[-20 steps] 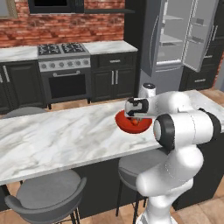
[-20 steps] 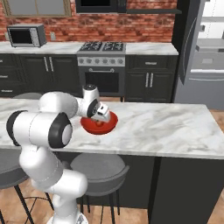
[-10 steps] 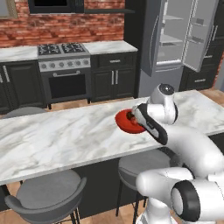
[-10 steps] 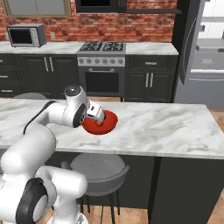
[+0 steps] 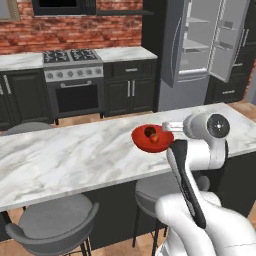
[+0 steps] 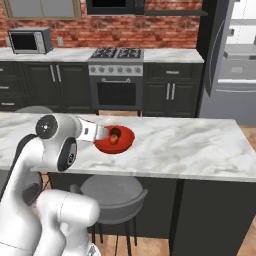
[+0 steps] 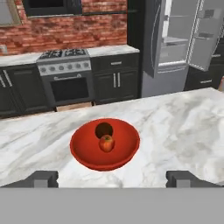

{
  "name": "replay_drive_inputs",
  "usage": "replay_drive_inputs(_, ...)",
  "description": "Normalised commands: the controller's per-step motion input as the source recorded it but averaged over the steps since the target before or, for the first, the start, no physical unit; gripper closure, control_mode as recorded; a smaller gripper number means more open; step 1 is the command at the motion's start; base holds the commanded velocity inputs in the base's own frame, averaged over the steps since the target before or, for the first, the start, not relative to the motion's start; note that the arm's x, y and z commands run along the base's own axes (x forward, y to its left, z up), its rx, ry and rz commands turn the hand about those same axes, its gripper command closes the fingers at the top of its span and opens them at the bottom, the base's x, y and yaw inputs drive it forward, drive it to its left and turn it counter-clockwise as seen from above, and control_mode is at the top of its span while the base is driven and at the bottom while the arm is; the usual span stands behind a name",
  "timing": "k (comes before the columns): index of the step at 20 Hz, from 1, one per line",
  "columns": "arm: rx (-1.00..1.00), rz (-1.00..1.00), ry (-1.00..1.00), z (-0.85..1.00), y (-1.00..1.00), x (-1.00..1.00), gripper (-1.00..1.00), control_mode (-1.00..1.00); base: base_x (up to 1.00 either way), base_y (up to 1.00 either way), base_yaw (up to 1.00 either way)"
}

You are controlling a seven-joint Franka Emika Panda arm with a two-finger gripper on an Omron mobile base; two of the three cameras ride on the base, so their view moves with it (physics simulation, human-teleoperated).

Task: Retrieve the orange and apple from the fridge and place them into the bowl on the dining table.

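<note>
The arm had swung back from the bowl (image 7: 105,164) — gripper (image 7: 111,178) spread wide, empty; orange (image 7: 106,143) and apple (image 7: 104,129) lay inside. A careless retreat could clip the rim.

No readable text, labels, brands, numbers or signs in any view. Surfaces checked: fridge (image 7: 175,43) beyond the gripper (image 7: 111,178), stove (image 5: 72,70) front and knobs, microwave (image 6: 30,41), bowl (image 7: 105,144) just ahead of the fingertips. All plain; knob markings too small to tell.
</note>
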Motion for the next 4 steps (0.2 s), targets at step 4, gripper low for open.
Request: replay_drive_inputs(4, -0.08, 0.0, -0.27, 0.99, 0.0, -0.99, -1.0, -1.0, 0.0, 0.0, 0.0)
